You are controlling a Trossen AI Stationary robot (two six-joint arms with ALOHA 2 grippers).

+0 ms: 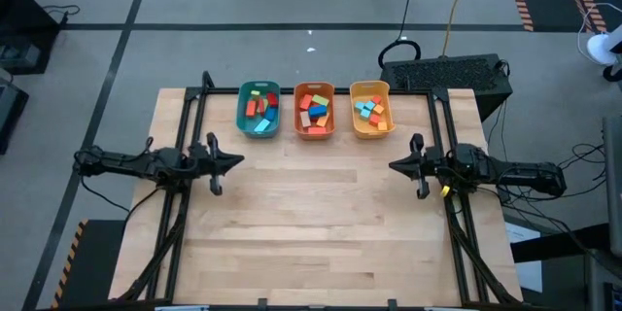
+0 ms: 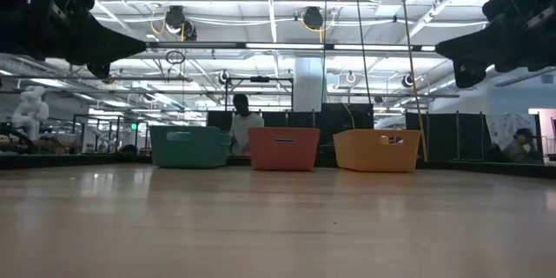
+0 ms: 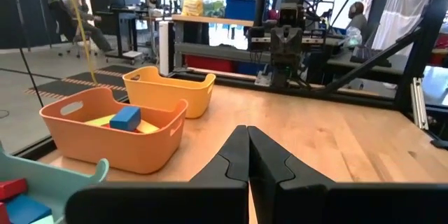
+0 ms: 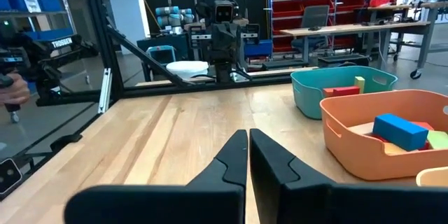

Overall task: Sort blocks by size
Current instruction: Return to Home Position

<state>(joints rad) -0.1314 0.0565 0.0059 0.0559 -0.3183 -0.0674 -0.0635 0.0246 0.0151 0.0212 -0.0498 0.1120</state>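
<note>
The blocks lie in three bins along the table's far edge: a teal bin (image 1: 259, 110), an orange bin (image 1: 314, 110) and a yellow bin (image 1: 370, 109), each holding several coloured blocks (image 1: 313, 112). A blue block (image 3: 125, 117) shows in the orange bin. My left gripper (image 1: 239, 162) hovers at the table's left side, shut and holding nothing, fingers pointing level toward the right. My right gripper (image 1: 393, 165) hovers at the right side, shut and holding nothing, pointing level toward the left.
The wooden table top (image 1: 311, 214) stretches between the two arms and toward the near edge. Black frame bars (image 1: 180, 204) run along both sides. People sit beyond the far edge in the room (image 2: 241, 126).
</note>
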